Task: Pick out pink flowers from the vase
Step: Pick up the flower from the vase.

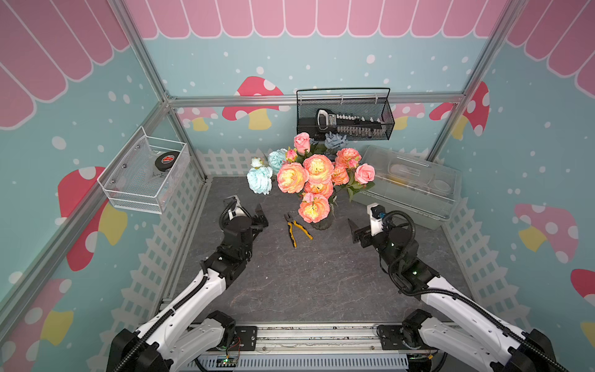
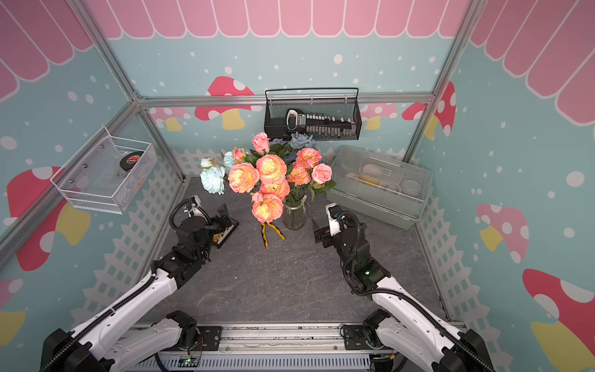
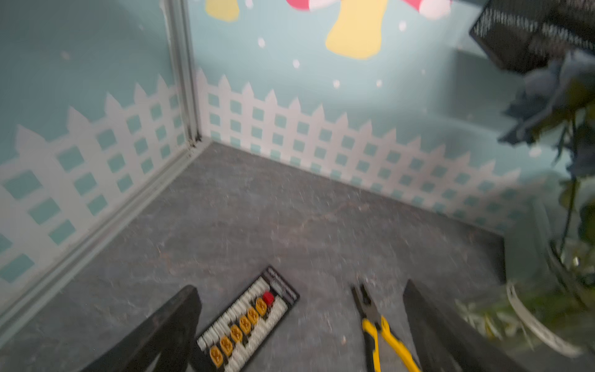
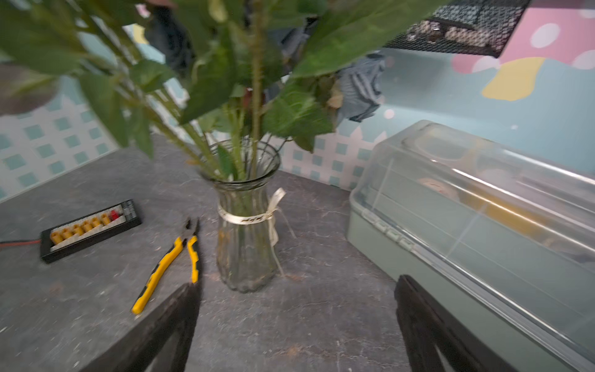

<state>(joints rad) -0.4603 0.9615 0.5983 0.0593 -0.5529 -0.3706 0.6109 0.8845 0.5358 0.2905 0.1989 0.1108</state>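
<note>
Grey, stone-patterned bench (image 1: 306, 283) forms the floor of a painted booth. At its back right sits a large translucent plastic box (image 1: 409, 183) with its lid shut, well clear of the work. At centre back the pink flowers (image 1: 317, 169), coral blooms with yellow hearts and a few plain pink roses, crowd together with pale aqua and dusty-blue blooms; none appears to have been taken out yet. All the stems drop into the vase (image 4: 246, 238), clear ribbed glass standing upright on the bench, whose narrow neck bunches them and probably keeps them standing. The left hand (image 1: 261, 218) and right hand (image 1: 355, 232) hover well above the bench on either side of the vase, apart from it, each with jaws spread wide and holding nothing. This flanking looks like readiness: one to steady the glass, one to draw a stem. Yellow-handled pliers (image 1: 296, 230) lie flat just beside the vase, toward the left hand. A small black connector board (image 2: 225, 233) lies on the bench below that hand.
</note>
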